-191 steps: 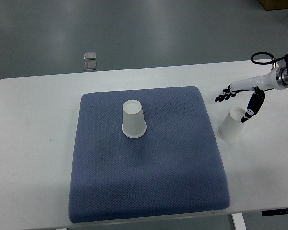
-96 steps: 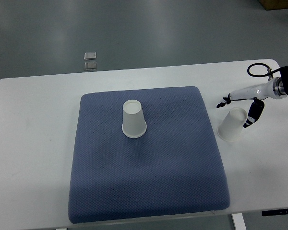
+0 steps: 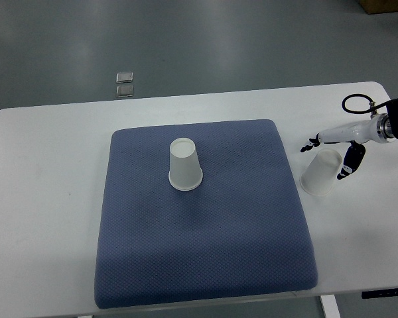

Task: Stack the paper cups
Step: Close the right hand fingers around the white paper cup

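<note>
One white paper cup stands upside down on the blue mat, left of its middle. A second white paper cup stands upside down on the white table just off the mat's right edge. My right hand comes in from the right edge and straddles the top of this second cup. Its dark fingers reach past the cup's far-left side and the thumb hangs at its right side. The hand is open and has no clear hold on the cup. The left arm is out of view.
The white table runs around the mat on all sides; its right edge lies close to the hand. Two small clear squares lie on the grey floor beyond the table's far edge.
My right hand has sunk lower and drawn slightly right, closing in around the top of the right cup. Neither cup has moved.
</note>
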You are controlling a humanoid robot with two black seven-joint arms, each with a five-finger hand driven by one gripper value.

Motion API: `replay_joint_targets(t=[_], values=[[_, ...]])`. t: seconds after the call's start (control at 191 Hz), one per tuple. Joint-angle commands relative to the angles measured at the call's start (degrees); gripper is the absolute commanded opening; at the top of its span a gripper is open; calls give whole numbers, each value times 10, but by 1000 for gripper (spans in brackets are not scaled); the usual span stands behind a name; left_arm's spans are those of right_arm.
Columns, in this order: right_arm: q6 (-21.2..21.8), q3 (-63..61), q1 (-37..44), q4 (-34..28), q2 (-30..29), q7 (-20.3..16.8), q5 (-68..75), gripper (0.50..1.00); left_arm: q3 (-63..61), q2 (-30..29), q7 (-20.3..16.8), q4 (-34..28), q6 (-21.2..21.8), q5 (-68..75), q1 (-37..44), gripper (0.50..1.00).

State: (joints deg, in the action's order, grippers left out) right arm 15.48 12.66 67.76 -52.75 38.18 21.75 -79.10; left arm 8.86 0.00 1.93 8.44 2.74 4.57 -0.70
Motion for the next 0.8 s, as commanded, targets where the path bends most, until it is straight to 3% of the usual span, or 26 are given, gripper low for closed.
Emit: replay_joint_targets(t=[0.0, 0.795], values=[[0, 0, -1, 1, -6, 0, -1, 911, 0, 0, 0, 0, 0, 0, 0, 1000], [-23, 0, -20, 16, -18, -2, -5, 899, 0, 0, 0, 0, 0, 0, 0, 1000]])
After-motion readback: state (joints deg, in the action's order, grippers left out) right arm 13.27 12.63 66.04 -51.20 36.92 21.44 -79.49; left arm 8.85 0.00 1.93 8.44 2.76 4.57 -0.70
